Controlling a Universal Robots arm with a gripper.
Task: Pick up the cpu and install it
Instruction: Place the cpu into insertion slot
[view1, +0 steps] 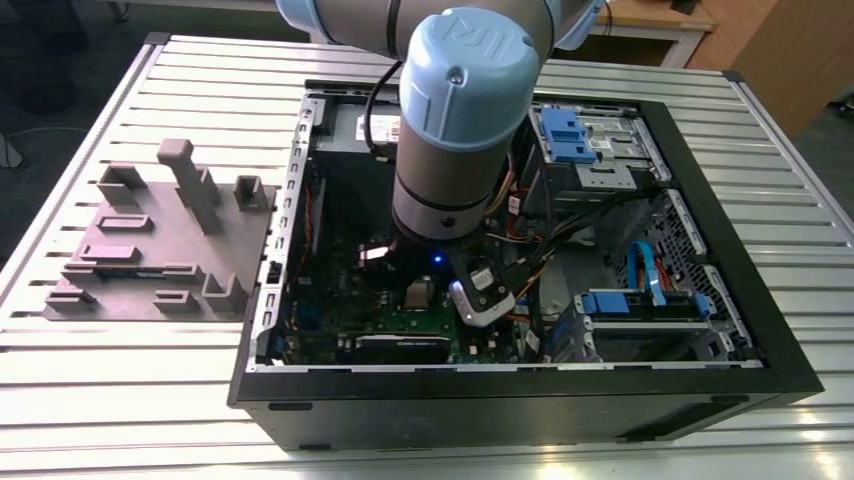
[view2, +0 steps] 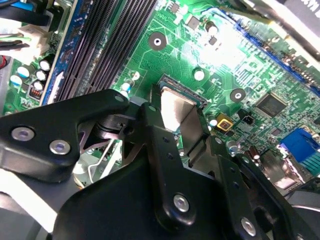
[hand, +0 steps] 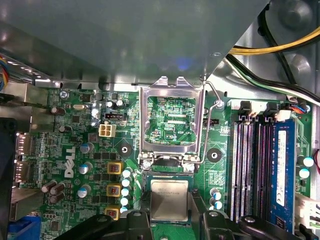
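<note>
The cpu (hand: 170, 200) is a flat silver square, seen in both wrist views (view2: 176, 107) between my black fingers (hand: 137, 220). It sits at the socket on the green motherboard (hand: 75, 145), level with the socket's frame. My gripper (hand: 170, 216) is shut on the cpu, one finger against each of two opposite edges. The socket's metal load plate (hand: 172, 90) stands swung open beside the cpu, with its wire lever (hand: 212, 105) up. In the exterior view the arm (view1: 461, 130) reaches straight down into the open computer case (view1: 534, 375).
Dark memory slots (hand: 250, 165) run beside the socket. Yellow and black cables (hand: 280, 47) hang close by, under the power supply. Blue drive brackets (view1: 581, 135) sit at the case's far side. A grey plastic fixture (view1: 160, 240) with upright blocks stands on the slatted table at the exterior view's left.
</note>
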